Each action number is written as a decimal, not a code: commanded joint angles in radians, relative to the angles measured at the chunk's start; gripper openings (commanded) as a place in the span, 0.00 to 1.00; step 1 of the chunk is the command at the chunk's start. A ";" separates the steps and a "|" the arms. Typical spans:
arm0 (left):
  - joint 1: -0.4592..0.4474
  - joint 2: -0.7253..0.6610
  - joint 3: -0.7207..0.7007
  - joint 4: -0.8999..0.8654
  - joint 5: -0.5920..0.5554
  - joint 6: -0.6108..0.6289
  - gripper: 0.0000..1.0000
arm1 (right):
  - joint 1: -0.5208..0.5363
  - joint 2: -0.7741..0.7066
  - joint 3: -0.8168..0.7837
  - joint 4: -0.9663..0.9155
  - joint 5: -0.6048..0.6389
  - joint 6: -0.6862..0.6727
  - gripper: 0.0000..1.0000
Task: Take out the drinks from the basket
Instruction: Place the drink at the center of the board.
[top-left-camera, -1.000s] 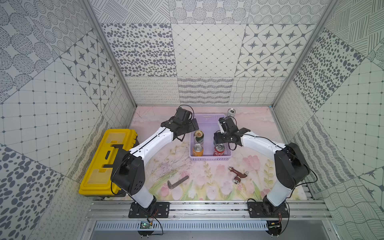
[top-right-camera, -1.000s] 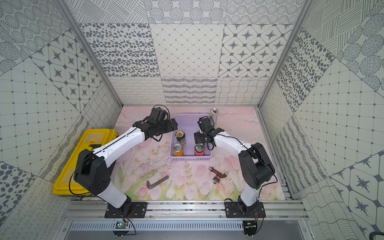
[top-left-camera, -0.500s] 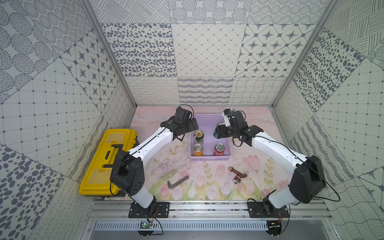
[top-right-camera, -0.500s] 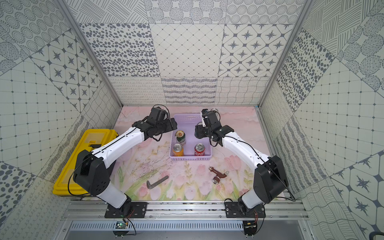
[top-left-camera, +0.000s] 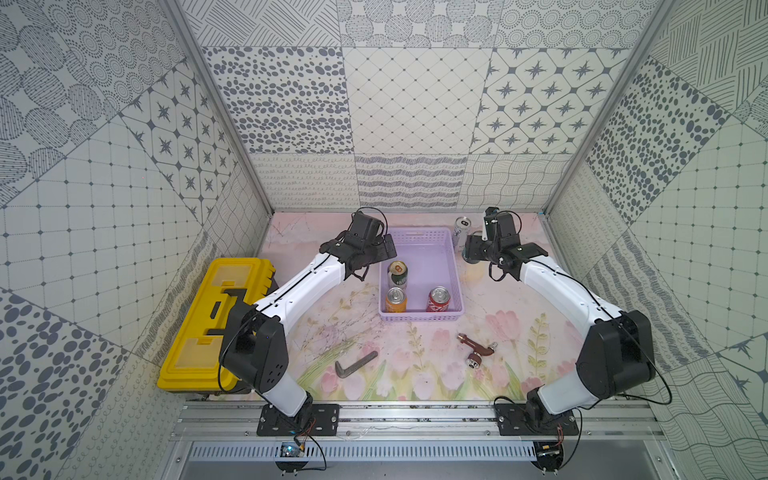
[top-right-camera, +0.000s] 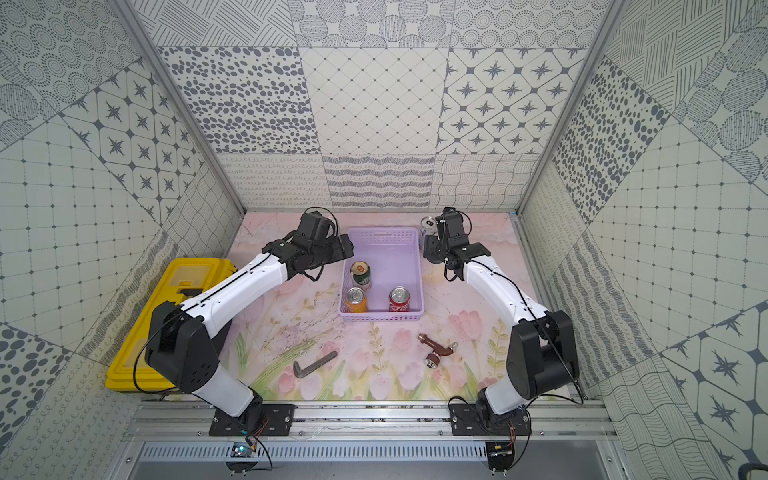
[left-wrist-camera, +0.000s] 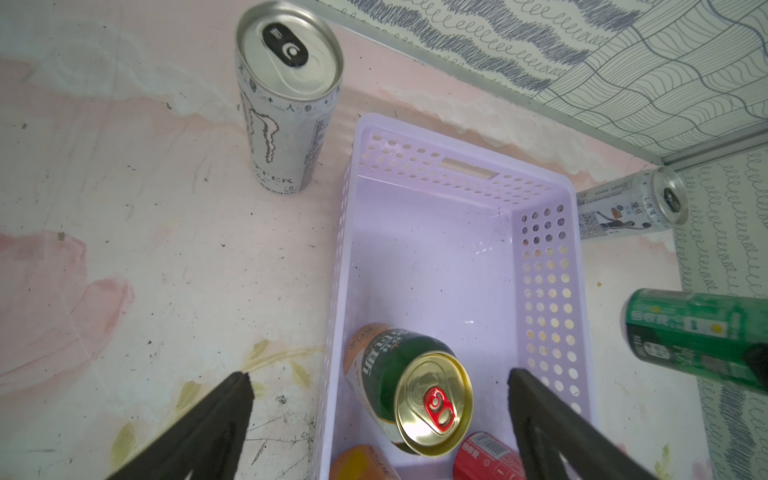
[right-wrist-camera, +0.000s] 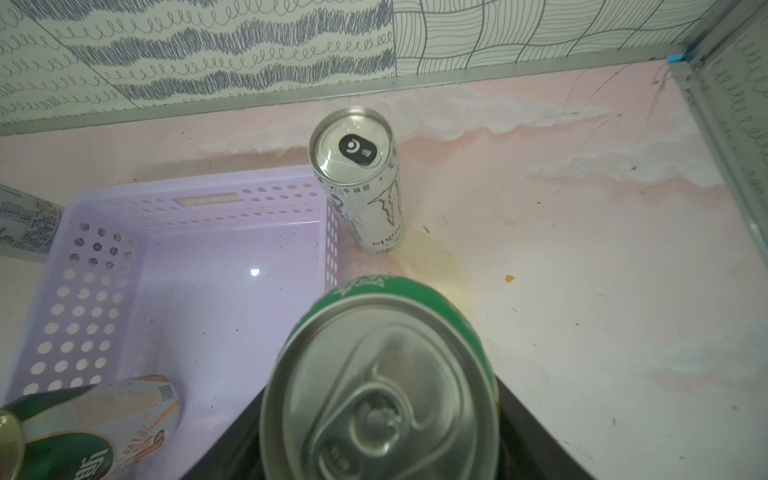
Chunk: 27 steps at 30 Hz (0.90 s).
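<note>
Right gripper (right-wrist-camera: 384, 415) was clamped on the green can (right-wrist-camera: 386, 299), one finger on each side, lid facing the wrist camera. The can sat outside the basket (top-left-camera: 419, 233), just beside its right wall toward the far end. Couldn't tell if it touched the desk (top-left-camera: 490, 299).

Left gripper (left-wrist-camera: 378, 378) was spread wide, holding nothing. It straddled the basket's left wall, one finger over the desk and one over the basket, above the dark green-white can (left-wrist-camera: 415, 386) with the gold top.

That can stood upright in the basket against the left wall. The orange can (top-left-camera: 395, 300) was just beside it in the near left corner, and the red can (top-left-camera: 439, 300) stood in the near right corner, apart from the orange.

The right silver-white can (top-left-camera: 461, 230), tall, stood on the desk just beside the basket's far right corner, close to the held green can. The left silver-white can (left-wrist-camera: 286, 116), also tall, stood on the desk off the basket's far left corner, hidden by the left arm in both top views.

The yellow toolbox (top-left-camera: 216, 316) was well to the left of the basket. A hex key (top-left-camera: 360, 364) and a brown tap fitting (top-left-camera: 476, 353) lay on the desk toward the arm bases, apart from the basket.
</note>
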 joint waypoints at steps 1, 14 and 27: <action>-0.003 0.004 0.015 -0.011 -0.007 0.019 0.99 | -0.010 0.059 -0.005 0.154 -0.005 0.011 0.57; -0.003 0.020 0.019 -0.011 0.009 0.026 0.99 | -0.021 0.151 -0.052 0.192 -0.038 0.052 0.59; -0.003 0.035 0.019 -0.011 0.026 0.023 0.99 | -0.009 0.173 -0.066 0.206 -0.040 0.085 0.91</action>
